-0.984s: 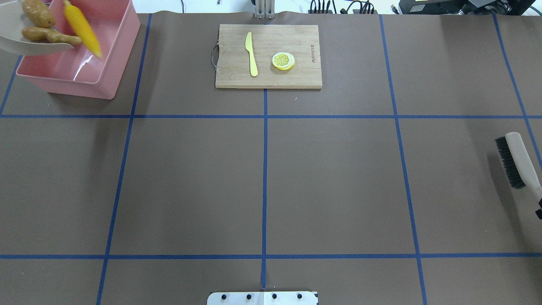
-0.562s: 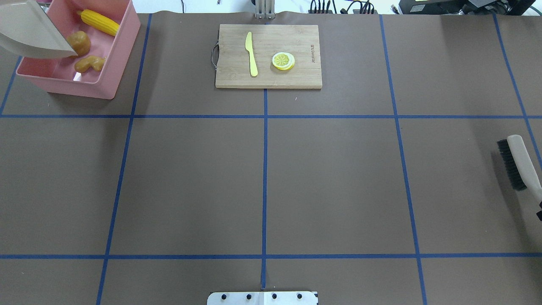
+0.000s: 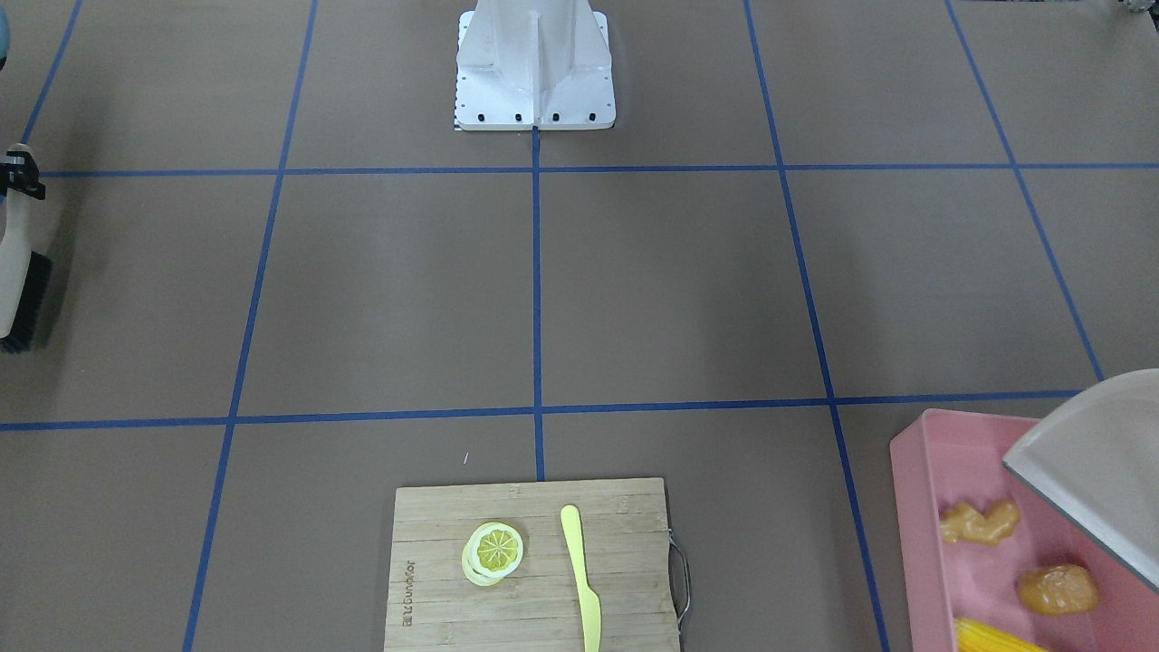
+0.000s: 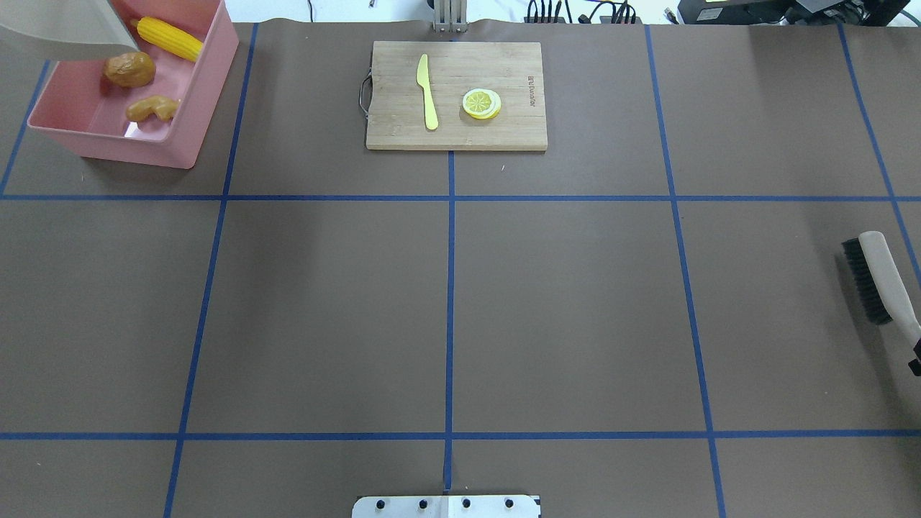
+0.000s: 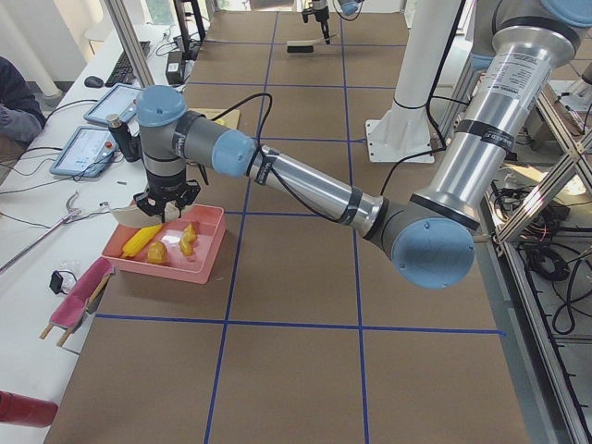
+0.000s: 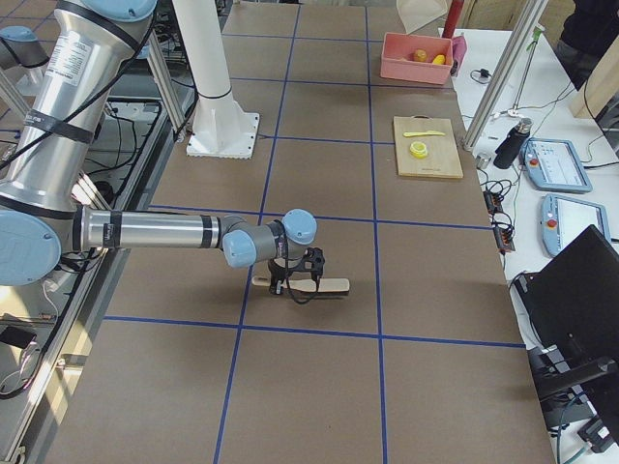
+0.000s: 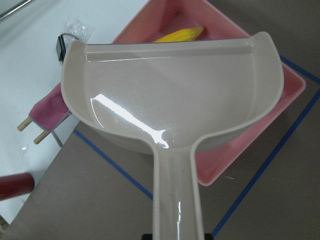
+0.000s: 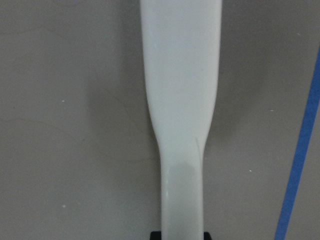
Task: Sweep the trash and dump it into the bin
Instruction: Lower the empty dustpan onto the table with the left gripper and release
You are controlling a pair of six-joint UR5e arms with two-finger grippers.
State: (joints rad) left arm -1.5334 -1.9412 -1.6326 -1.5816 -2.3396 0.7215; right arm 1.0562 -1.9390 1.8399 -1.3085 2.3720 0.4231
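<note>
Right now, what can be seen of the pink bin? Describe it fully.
The pink bin is a large rectangular tub of glossy plastic with rounded corners and an open top. It stands upright on the brown table, at the robot's far left. Inside lie a yellow corn cob, a brown potato-like lump and a tan ginger-like piece. An empty beige dustpan hangs over one end; contact with the rim cannot be told.

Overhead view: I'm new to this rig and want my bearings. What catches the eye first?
The pink bin in the far left corner stands out, holding a corn cob, potato and ginger piece, with a beige dustpan held over it. At the far middle, a cutting board carries a knife and lemon slice; a brush is at the right edge.
</note>
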